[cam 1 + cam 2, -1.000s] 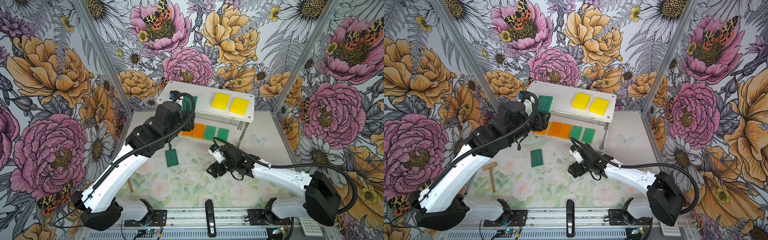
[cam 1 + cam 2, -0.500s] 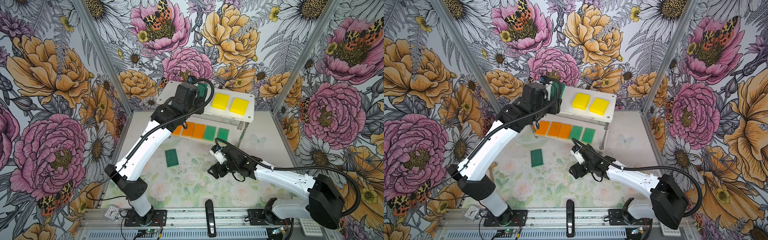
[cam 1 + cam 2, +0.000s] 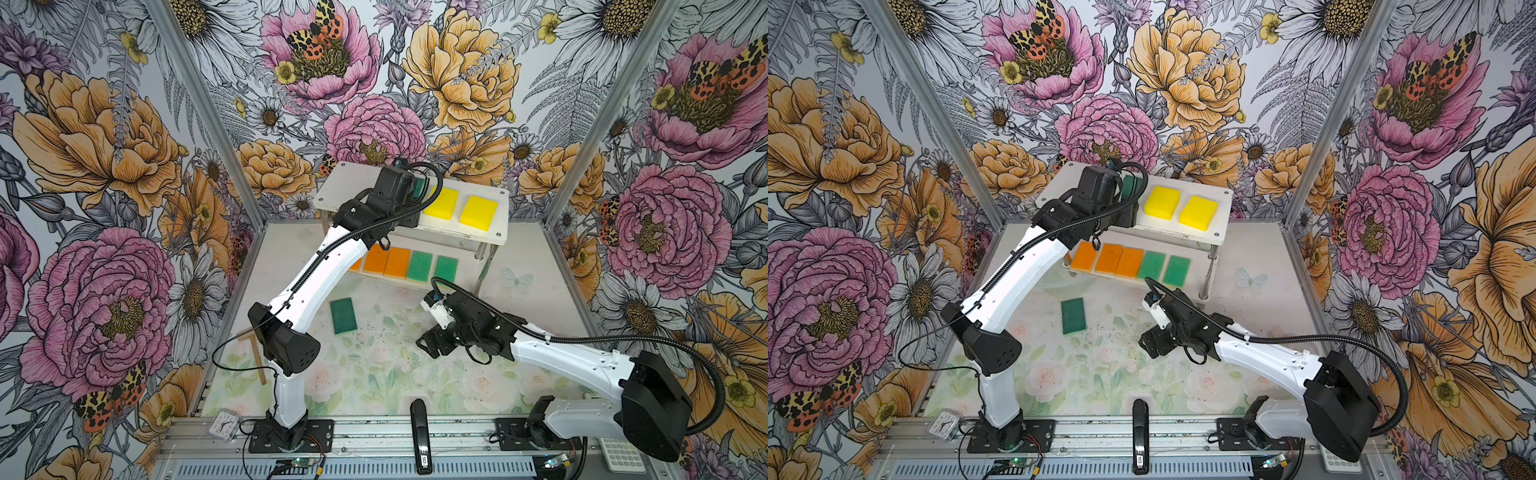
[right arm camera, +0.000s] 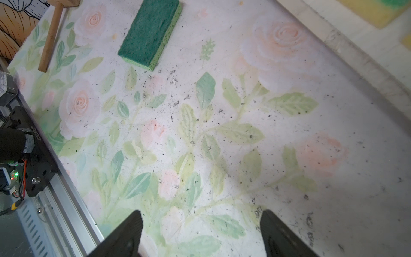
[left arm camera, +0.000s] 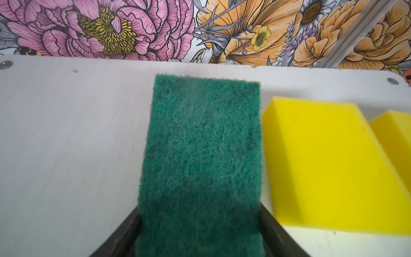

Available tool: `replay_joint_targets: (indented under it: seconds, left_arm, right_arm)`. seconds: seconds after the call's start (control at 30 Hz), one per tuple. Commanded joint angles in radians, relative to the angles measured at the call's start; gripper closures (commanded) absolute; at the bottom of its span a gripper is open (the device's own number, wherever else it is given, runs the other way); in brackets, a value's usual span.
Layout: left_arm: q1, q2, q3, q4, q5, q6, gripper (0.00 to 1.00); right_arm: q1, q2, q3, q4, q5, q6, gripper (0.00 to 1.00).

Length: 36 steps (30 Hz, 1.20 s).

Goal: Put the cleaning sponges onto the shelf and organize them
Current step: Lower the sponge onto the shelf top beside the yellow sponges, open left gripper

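- Left wrist view: shows a dark green sponge lying flat on the top board of the shelf, just beside a yellow sponge, with a second yellow sponge on that one's far side.
- Sits between the fingers of the left pincer, both close against its long sides; cannot tell whether squeezed or merely flanked.
- Carries on the lower board, in both top views, one row of three orange sponges and two light green sponges, side by side, with small gaps between some.
- Leaves the other dark green sponge flat on the worktop in front of the shelf, well apart from both pincers.
- Hovers low over bare worktop: right pincer, jaws spread wide, nothing between them.
- Lies near the worktop's left edge, beside the left arm's elbow: wooden mallet.
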Motion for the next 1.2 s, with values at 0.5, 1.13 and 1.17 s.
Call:
replay_joint_targets:
  seconds: [0.5, 1.13, 1.17]
  left_arm:
    - [0.001, 0.061, 0.115, -0.037, -0.036, -0.059, 0.28]
    - [-0.001, 0.084, 0.161, -0.035, -0.081, -0.071, 0.16]
    - [-0.002, 0.083, 0.161, -0.035, -0.08, -0.074, 0.16]
  right_arm:
    - [0.006, -0.01, 0.001, 0.024, 0.019, 0.009, 0.15]
    - [0.006, -0.016, -0.014, 0.026, 0.031, 0.009, 0.15]
    - [0.006, -0.015, -0.017, 0.026, 0.03, 0.009, 0.15]
